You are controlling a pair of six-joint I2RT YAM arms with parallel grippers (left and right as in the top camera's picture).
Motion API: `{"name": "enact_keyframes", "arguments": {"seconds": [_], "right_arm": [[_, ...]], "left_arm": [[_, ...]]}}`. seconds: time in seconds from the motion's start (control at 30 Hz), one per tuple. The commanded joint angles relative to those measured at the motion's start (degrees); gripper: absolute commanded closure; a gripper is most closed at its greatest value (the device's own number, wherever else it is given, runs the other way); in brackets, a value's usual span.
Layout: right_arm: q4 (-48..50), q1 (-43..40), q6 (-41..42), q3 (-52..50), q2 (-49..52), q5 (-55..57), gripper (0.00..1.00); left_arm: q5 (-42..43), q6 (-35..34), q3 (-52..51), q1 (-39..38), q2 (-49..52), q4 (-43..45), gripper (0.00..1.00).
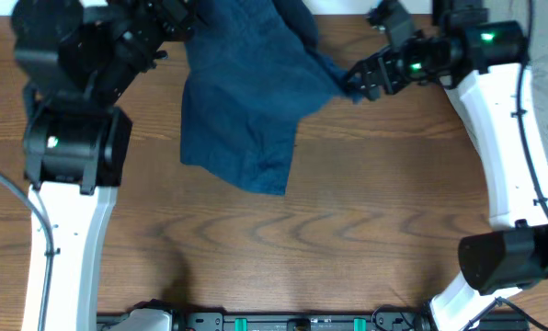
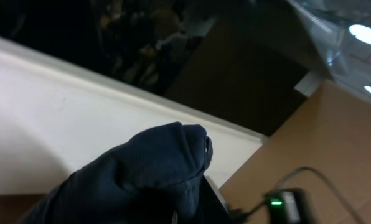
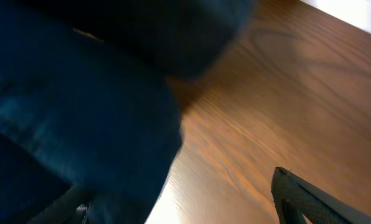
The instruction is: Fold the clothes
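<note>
Two claws meet one dark navy garment. The left claw [image 1: 180,26] is pressed together, pinching a bunched fold of the clothes [image 1: 246,101] at its tips. The right claw [image 1: 355,85] stands spread wide, its fingers [image 3: 300,198] well apart, with the cloth's edge just against one of them. The rest of the garment hangs from the left claw above the bench [image 1: 348,230].

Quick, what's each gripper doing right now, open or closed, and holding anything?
Left gripper: closed, clamped on a bunched part of the navy shorts.
Right gripper: open, fingers spread beside the shorts' edge.
</note>
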Motion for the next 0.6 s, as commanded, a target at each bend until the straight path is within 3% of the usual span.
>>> {"name": "enact_keyframes", "arguments": {"seconds": [0.0,0.23,0.27,0.33,0.37,0.43,0.47,0.57], "right_arm": [[1.2,2.38,-2.27,-0.09,0.92,0.72,0.14],[-1.38,5.6,-3.63,-0.09,0.76,1.44,0.22],[-1.53,5.57,-3.56,-0.07,0.66,1.27,0.37],[-1.68,5.44,-2.6,-0.04,0.31,0.39,0.82],[-1.88,5.44,-2.29,-0.04,0.26,-0.33,0.99],[-2.91,5.49,-2.27,-0.04,0.22,-1.97,0.95],[-3.72,5.55,-2.29,-0.04,0.22,-2.89,0.71],[-6.8,5.6,-5.22,-0.04,0.22,-4.87,0.43]], "left_arm": [[0.76,-0.44,1.25,-0.09,-1.75,-0.04,0.94],[0.72,1.75,1.22,-0.09,-1.44,-3.39,0.94],[0.72,1.75,1.22,-0.09,-1.27,-3.98,0.94],[0.72,1.75,1.22,-0.09,-1.01,-4.76,0.94],[0.72,1.75,1.22,-0.09,-0.85,-5.03,0.93],[0.74,1.75,1.22,-0.09,-0.66,-5.11,0.94],[0.72,1.97,1.22,-0.09,-0.59,-5.11,0.94],[0.68,3.74,1.22,-0.09,-0.59,-5.09,0.94]]}}
